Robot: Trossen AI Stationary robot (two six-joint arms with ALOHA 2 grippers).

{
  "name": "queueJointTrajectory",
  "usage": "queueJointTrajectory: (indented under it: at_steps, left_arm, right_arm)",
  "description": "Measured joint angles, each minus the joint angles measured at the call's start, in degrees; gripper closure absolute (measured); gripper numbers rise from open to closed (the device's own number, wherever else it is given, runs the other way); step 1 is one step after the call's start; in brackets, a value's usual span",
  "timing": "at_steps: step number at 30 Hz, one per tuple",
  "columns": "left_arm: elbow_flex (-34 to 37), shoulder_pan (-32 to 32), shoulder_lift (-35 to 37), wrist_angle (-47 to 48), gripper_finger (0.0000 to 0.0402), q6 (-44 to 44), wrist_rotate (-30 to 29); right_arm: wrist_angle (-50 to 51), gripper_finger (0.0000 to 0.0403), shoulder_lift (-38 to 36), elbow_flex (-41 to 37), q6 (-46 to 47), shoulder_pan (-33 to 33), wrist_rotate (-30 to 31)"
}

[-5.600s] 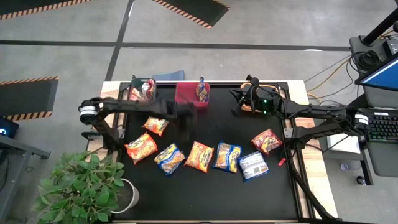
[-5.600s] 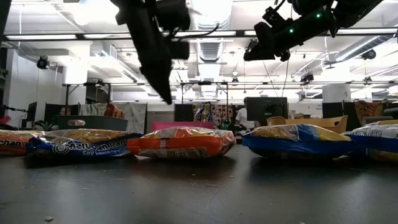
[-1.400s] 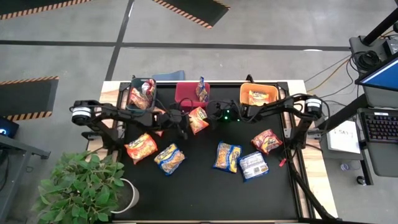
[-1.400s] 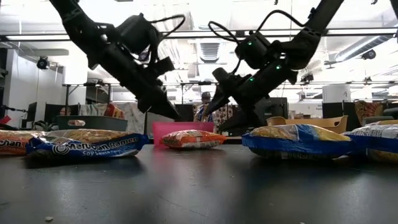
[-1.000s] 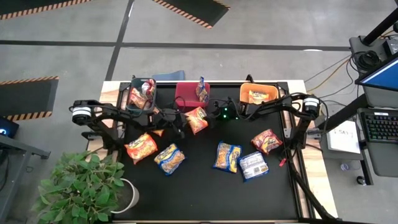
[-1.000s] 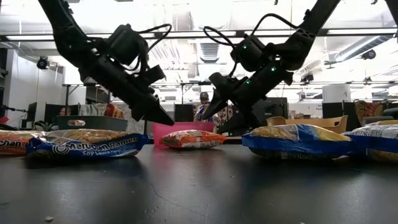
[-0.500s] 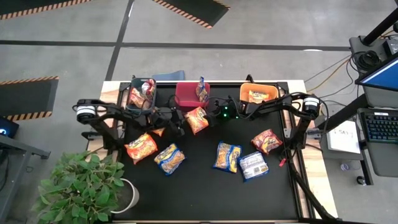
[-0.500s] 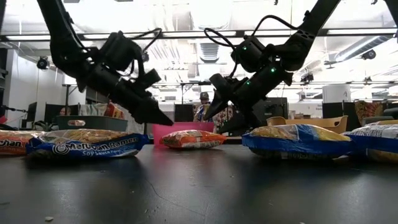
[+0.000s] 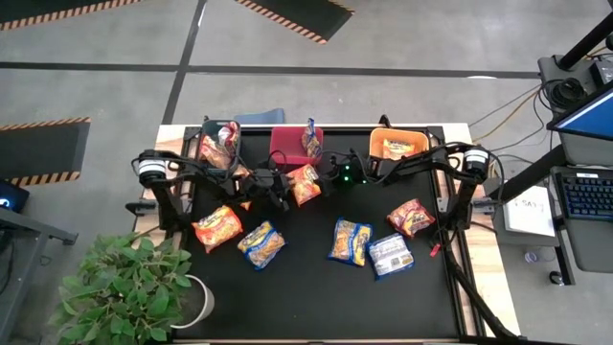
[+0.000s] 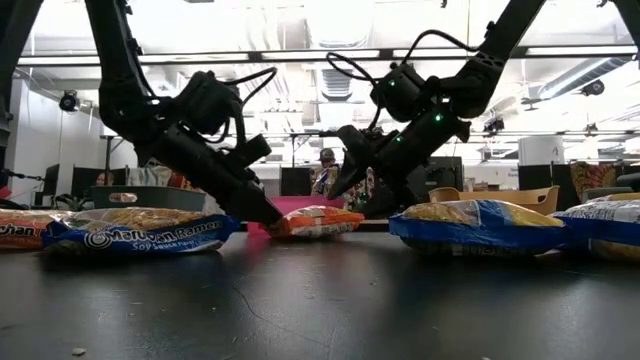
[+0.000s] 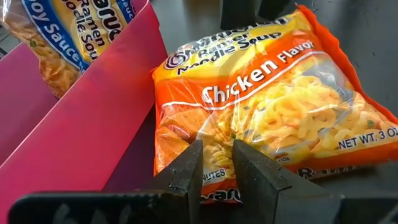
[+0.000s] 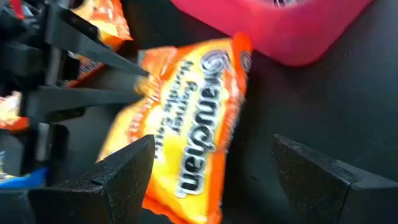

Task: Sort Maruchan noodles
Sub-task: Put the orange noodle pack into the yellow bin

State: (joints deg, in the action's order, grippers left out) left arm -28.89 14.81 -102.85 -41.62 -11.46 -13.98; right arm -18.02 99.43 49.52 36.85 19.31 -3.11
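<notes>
Handing over the chicken packet
Left gripper (image 11: 214, 171) pinches orange packet (image 11: 273, 99) edge; right gripper (image 12: 211, 171), open at 3 o'clock, should straddle it squarely.

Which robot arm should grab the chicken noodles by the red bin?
Probably the left: its end effector already pinches the packet's edge. The right end effector hangs open beside it, gripping nothing.
</notes>
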Motion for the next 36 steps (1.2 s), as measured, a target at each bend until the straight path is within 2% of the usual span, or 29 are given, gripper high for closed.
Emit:
queueJointTrajectory:
  at_steps: [7,13,15,27,31,36]
  left_arm:
    - [0.4,0.0,0.0,0.8,0.0327,0.0,0.0]
    - [0.9,0.0,-0.1,0.6,0.0327,-0.4,-0.2]
    - [1.0,0.0,-0.1,0.4,0.0327,-0.4,-0.2]
    - [1.3,0.0,-0.4,-3.9,0.0327,0.0,0.0]
    - [1.4,-0.1,-0.4,-4.1,0.0327,0.2,0.3]
    - [1.5,-0.1,-0.4,-4.4,0.0327,0.3,0.5]
  right_arm:
    - [-5.0,0.0097,4.4,0.0,1.5,0.1,-0.9]
    - [-17.7,0.0098,9.5,0.0,1.3,0.2,-8.4]
    - [-19.7,0.0101,10.1,0.0,1.5,0.2,-9.3]
    - [-21.5,0.0137,10.3,0.9,3.9,0.1,-11.3]
    - [-21.3,0.0171,11.8,2.4,4.0,0.1,-10.7]
    - [-21.3,0.0247,11.9,2.9,3.9,0.1,-10.8]
